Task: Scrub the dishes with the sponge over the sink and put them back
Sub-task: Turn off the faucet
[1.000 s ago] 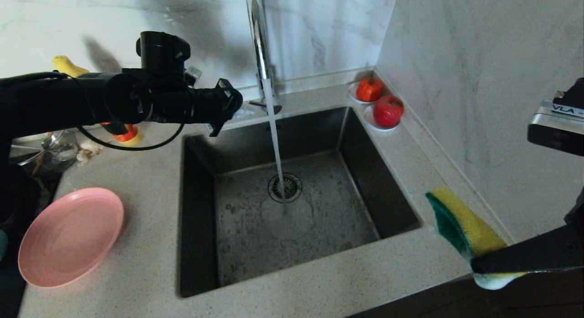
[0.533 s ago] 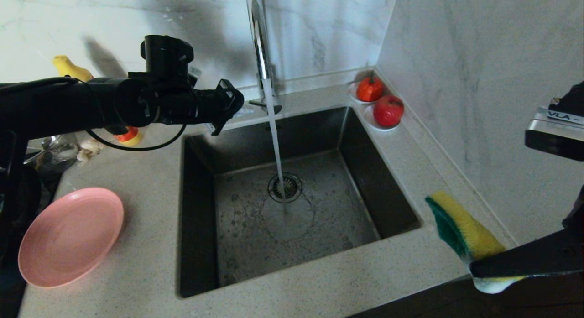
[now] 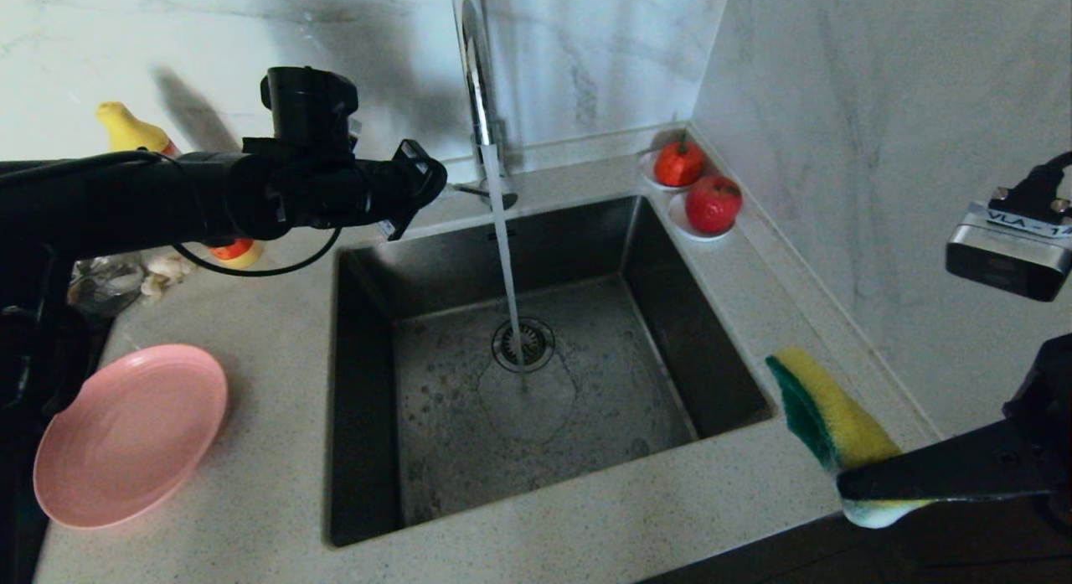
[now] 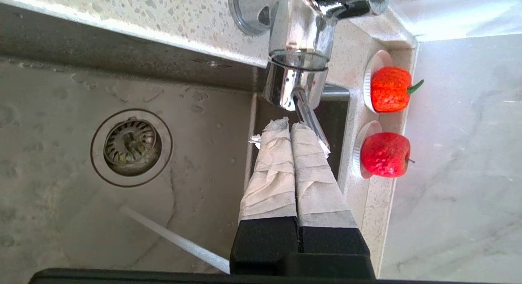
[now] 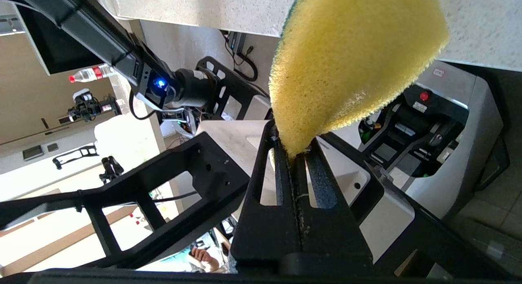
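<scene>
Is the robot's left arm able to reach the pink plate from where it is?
Probably yes. The left gripper is shut and empty up by the tap, and the pink plate lies uncovered on the counter on that arm's side, with nothing between them.

Speckled beige stone countertop (image 3: 276, 358) with a recessed square dark steel sink (image 3: 536, 366).

A wide round pink plate (image 3: 130, 433) lies on the countertop at the left of the sink, near the front edge. Two small white saucers (image 3: 680, 222), each bearing a red fruit (image 3: 712, 204), sit in the far right corner just beside the sink rim. A tall chrome tap (image 3: 477, 81) stands behind the sink. A yellow bottle (image 3: 130, 130) and a clear glass vessel (image 3: 105, 278) occupy the far left.
</scene>
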You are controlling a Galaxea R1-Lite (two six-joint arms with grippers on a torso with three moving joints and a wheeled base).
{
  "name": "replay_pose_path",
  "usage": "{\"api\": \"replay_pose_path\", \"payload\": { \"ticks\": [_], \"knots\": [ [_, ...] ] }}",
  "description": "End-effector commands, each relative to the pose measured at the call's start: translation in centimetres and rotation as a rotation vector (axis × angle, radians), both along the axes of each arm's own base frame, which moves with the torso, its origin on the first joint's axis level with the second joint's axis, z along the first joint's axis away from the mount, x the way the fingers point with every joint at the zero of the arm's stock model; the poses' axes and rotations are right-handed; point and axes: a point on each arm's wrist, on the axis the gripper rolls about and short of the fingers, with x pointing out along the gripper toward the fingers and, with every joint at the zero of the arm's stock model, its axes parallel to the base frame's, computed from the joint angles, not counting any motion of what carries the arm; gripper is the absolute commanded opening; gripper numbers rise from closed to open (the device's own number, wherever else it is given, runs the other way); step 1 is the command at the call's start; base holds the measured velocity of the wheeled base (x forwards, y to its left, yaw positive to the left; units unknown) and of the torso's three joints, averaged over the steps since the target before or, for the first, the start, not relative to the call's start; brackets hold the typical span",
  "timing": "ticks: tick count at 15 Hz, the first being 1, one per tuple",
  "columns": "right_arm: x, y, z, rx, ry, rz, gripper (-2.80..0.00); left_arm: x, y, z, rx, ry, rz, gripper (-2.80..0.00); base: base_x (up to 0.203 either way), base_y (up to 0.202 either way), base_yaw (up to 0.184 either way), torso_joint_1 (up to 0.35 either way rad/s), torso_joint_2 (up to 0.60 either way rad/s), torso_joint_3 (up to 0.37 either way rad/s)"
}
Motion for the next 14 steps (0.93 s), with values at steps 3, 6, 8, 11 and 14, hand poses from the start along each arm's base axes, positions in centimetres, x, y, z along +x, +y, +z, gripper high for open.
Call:
{"api": "replay_pose_path", "payload": {
  "ticks": [3,6,8,11,14],
  "knots": [
    [0.0,0.0,-0.1,-0.001,0.007,0.003,-2.80,-0.2,0.0,0.1,-0.010,0.009,-0.006,-2.80,0.000,0.000,0.000,0.000,0.00,0.000],
    [0.1,0.1,0.3,0.008,-0.004,0.001,-2.80,-1.0,0.2,0.1,-0.002,0.028,-0.008,-2.80,0.000,0.000,0.000,0.000,0.00,0.000],
    [0.1,0.1,0.4,0.011,-0.009,0.000,-2.80,-1.5,0.3,-0.2,0.021,0.039,-0.012,-2.80,0.000,0.000,0.000,0.000,0.00,0.000],
    [0.0,0.0,0.7,0.016,-0.014,0.001,-2.80,-2.8,0.5,-0.2,0.028,0.050,-0.053,-2.80,0.000,0.000,0.000,0.000,0.00,0.000],
    [-0.1,-0.1,0.8,0.018,-0.016,-0.001,-2.80,-3.4,0.6,0.5,0.018,0.042,-0.089,-2.80,0.000,0.000,0.000,0.000,0.00,0.000]
  ]
}}
